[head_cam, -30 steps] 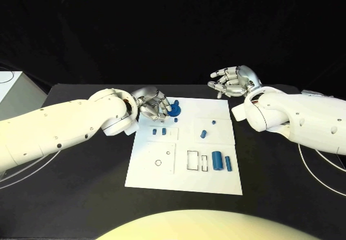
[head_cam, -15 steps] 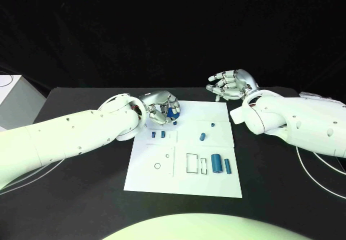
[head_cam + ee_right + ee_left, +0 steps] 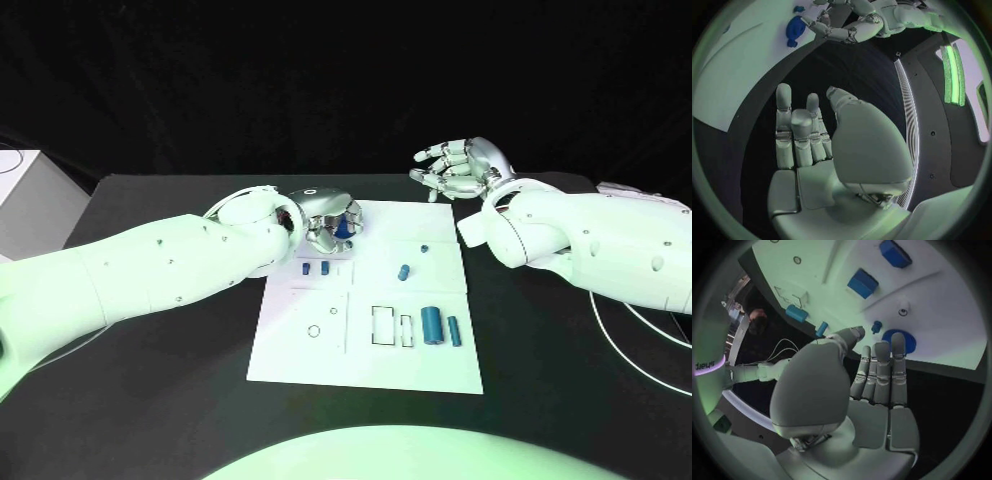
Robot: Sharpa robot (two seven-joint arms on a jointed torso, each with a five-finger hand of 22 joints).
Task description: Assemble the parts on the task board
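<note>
1. The silver left hand [image 3: 326,215] hovers over the far left corner of the flat white rectangular task board [image 3: 325,355], with its fingers [image 3: 879,372] part curled and the blue disc between them and the thumb; it is empty and part open.
2. Over the last second this hand has moved down toward the round blue disc-shaped part [image 3: 899,340]. It looked curled at that disc before; now its fingers curl around it.
3. I judge the disc lies on the board, and the hand is closing in to grasp it.
4. The silver right hand [image 3: 459,168] hangs off the board's far right corner, above the black table [image 3: 173,400]. Its fingers are loosely curled apart and it holds nothing, as a second ago.
5. The parts are small, smooth, blue plastic pieces, spread apart on the board.
6. Two short blue blocks [image 3: 317,267] lie just nearer than the left hand.
7. A small oblong blue piece [image 3: 407,270] lies mid-board.
8. Two long blue cylinders [image 3: 441,327] lie side by side toward the right edge, beside empty rectangular outlines.
</note>
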